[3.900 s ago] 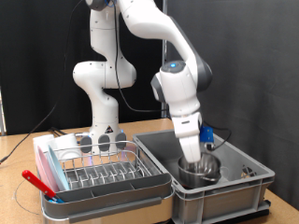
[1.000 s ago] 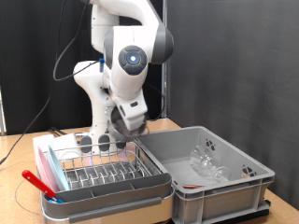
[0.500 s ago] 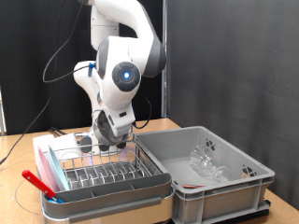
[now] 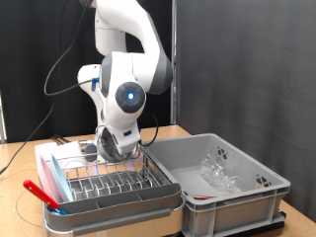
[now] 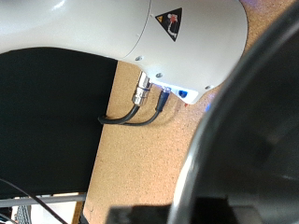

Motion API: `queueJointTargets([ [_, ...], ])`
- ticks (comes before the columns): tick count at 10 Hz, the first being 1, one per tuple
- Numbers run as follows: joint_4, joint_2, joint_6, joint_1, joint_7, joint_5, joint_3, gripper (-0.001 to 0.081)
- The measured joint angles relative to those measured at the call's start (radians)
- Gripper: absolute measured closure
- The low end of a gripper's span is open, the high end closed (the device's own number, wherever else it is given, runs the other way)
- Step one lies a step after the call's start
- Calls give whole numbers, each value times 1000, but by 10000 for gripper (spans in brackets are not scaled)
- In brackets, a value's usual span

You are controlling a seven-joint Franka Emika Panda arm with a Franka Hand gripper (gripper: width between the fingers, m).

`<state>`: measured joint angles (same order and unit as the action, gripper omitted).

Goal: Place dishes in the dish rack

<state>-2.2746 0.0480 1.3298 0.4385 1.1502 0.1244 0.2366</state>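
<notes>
My gripper (image 4: 107, 150) hangs over the back of the dish rack (image 4: 118, 186), a silver wire rack in a grey and steel tray base at the exterior view's left. It is shut on the small steel bowl (image 4: 96, 150), held just above the rack's rear prongs. In the wrist view the bowl's rim (image 5: 224, 131) fills one side as a dark blurred curve, and the gripper's own fingers are not clear. A few clear glass pieces (image 4: 219, 174) lie in the grey bin. The light-blue plate stands in the rack.
The large grey plastic bin (image 4: 237, 197) stands right beside the rack, at the exterior view's right. A red utensil (image 4: 41, 194) lies along the rack's left front corner. The robot's white base (image 5: 140, 28) and cables (image 5: 140, 103) stand behind the rack on the wooden table (image 4: 20, 158).
The arm lifted the steel bowl out of the grey bin and swung it left. In the last second it moved further left and lower, over the rack's back.
</notes>
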Motion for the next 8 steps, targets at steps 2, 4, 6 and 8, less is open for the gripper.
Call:
queueJointTargets([
  [2, 9, 42, -9, 0, -1, 0, 0, 787],
  [4, 22, 76, -4, 1, -9, 0, -3, 787],
  [6, 38, 107, 1, 3, -12, 0, -7, 787],
  [8, 51, 137, 1, 3, -12, 0, -13, 787],
])
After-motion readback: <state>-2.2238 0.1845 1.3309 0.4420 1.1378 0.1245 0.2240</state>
